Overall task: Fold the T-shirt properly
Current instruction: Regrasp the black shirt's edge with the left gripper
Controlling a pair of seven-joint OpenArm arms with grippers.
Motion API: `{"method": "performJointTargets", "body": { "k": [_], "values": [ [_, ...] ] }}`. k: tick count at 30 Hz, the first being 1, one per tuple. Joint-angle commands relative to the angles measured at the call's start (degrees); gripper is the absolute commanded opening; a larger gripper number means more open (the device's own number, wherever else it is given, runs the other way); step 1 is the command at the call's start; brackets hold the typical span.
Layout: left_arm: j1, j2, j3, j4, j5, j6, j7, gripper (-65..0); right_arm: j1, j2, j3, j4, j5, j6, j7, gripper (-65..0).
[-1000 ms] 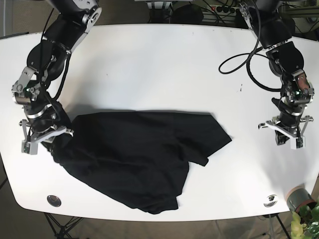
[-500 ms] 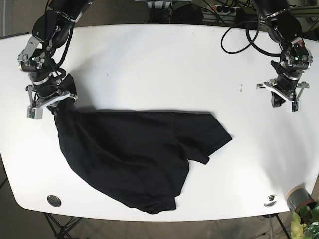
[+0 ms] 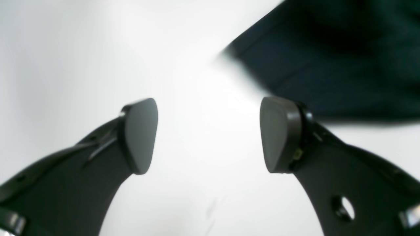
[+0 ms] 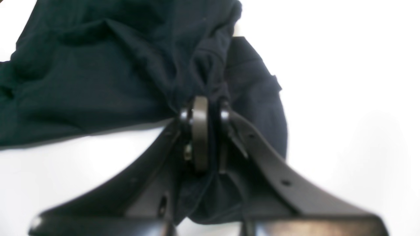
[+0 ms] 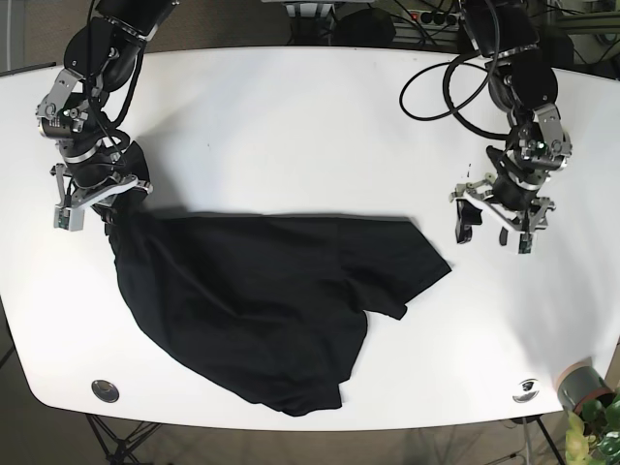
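Left end effector (image 5: 496, 223) moved toward T-shirt (image 5: 271, 300), spread.

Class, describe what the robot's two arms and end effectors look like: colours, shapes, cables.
Both arms are black with silver joints. The left end effector has two curved black fingers with flat grey pads; loose black cables loop beside its arm. The right end effector looks the same.

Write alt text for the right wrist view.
The right gripper is clamped shut on a bunched fold of the black T-shirt. The cloth spreads up and to the left over the white table, and more of it hangs down behind the gripper's fingers.
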Motion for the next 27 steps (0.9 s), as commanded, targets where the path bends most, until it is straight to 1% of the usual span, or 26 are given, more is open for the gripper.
{"method": "performJointTargets", "body": {
  "k": [1,4,9,11,14,19,27],
  "values": [
    [-3.1,-0.9,1.9,-2.5,-0.2,0.3,-0.8,-19.3,0.7,0.7,0.1,0.9,0.4,0.12,1.3,-62.5],
    [-7.4,-0.9,4.1,-7.1,-0.2,1.0,-0.8,-19.3,0.7,0.8,0.1,0.9,0.4,0.12,1.3,-62.5],
    [-13.8,-1.2,6.2,-14.8,-0.2,6.1,-0.9,-18.7,0.7,0.7,0.1,1.2,0.6,0.12,1.3,-62.5],
    [-15.5,-1.4,6.8,-17.2,-0.2,7.0,-1.0,-18.6,0.7,0.7,0.1,1.2,0.6,0.12,1.3,-62.5],
    [-18.0,-2.6,7.5,-21.3,-0.2,7.0,-1.7,-18.5,0.7,0.7,0.1,1.2,0.9,0.03,1.3,-62.5],
    [-20.9,-4.3,10.7,-29.2,-0.6,6.9,-4.9,-18.3,0.9,0.6,0.0,1.3,0.9,-0.06,1.3,-62.5],
    [-25.0,-4.3,12.0,-39.3,-0.6,6.7,-7.3,-18.3,2.5,0.5,0.0,1.3,0.9,-0.15,1.3,-62.5]
  ]
}}
